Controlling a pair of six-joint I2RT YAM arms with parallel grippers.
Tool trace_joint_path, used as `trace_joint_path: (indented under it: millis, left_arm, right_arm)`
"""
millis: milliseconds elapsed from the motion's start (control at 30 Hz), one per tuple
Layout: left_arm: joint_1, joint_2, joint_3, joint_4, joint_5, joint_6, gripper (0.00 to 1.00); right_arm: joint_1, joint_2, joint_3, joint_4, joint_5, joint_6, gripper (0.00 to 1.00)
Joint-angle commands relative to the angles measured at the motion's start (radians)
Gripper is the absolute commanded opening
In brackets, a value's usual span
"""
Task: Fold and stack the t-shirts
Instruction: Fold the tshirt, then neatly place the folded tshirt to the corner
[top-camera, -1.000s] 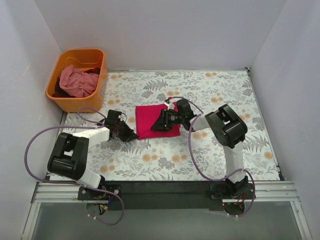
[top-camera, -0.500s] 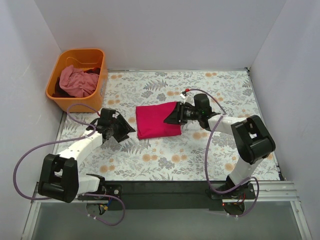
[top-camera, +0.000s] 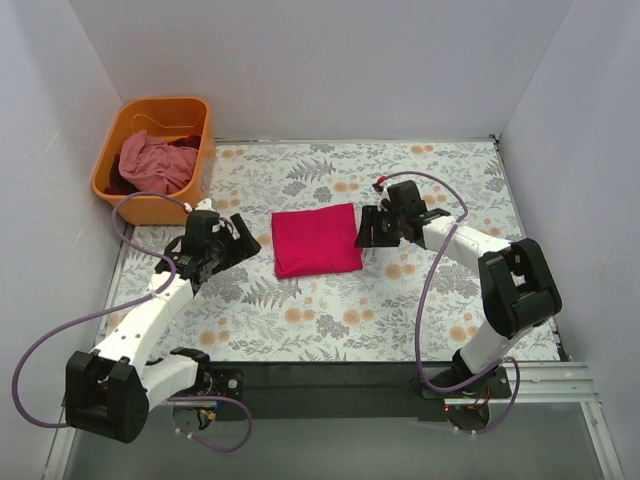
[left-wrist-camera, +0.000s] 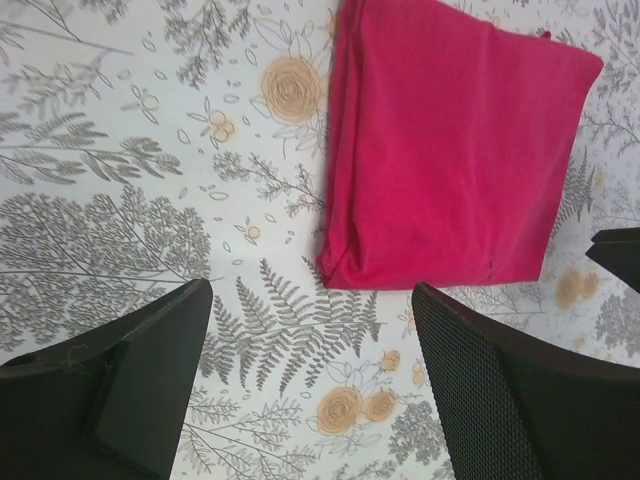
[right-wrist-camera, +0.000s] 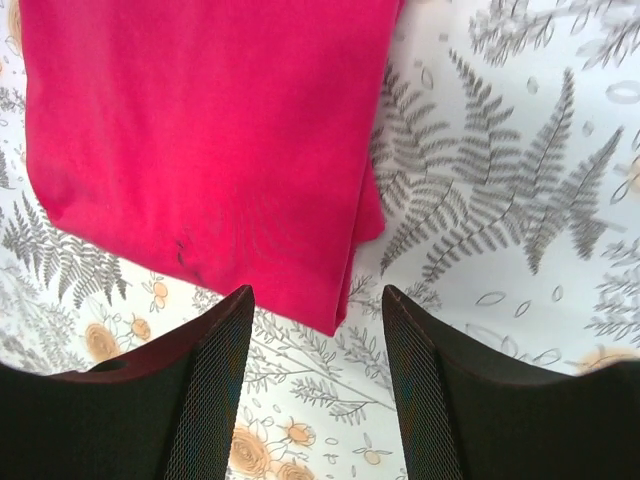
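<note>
A crimson-pink t-shirt (top-camera: 316, 239) lies folded into a neat rectangle in the middle of the floral table; it also fills the top of the left wrist view (left-wrist-camera: 450, 150) and of the right wrist view (right-wrist-camera: 200, 140). A paler pink t-shirt (top-camera: 152, 162) is bunched inside the orange basket. My left gripper (top-camera: 243, 243) hovers just left of the folded shirt, open and empty (left-wrist-camera: 312, 300). On the shirt's right side, my right gripper (top-camera: 363, 232) also stands open with nothing between its fingers (right-wrist-camera: 316, 300).
The orange plastic basket (top-camera: 112, 192) stands at the table's far left corner, with dark cloth under the pink one. White walls close in the left, back and right sides. The floral cloth (top-camera: 420, 310) covers the table.
Both grippers have let go of the folded crimson shirt and backed off, the left one leftwards, the right one rightwards. The left jaws went from shut to wide open; the shirt stays flat.
</note>
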Motion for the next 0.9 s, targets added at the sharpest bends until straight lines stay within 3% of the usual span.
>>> trace_joint_path:
  millis: [0,233,633,767,867]
  left_arm:
    - [0.002,-0.043,0.027,0.004,-0.105,0.083,0.8]
    - [0.002,-0.043,-0.044,0.053,-0.085,0.091,0.72]
    - [0.002,0.0,-0.044,0.068,-0.079,0.098,0.68]
    - [0.002,0.0,-0.041,0.068,-0.079,0.098,0.67]
    - [0.002,-0.001,-0.044,0.07,-0.077,0.098,0.67]
  right_arm:
    - [-0.004,0.045,0.095,-0.073,0.048,-0.104,0.61]
    - [-0.004,0.147,0.171,-0.092,-0.029,-0.154,0.6]
    - [0.027,0.25,0.223,-0.121,-0.115,-0.179,0.5]
    - [0.034,0.279,0.229,-0.126,-0.115,-0.185,0.42]
    - [0.033,0.297,0.258,-0.146,-0.091,-0.194,0.22]
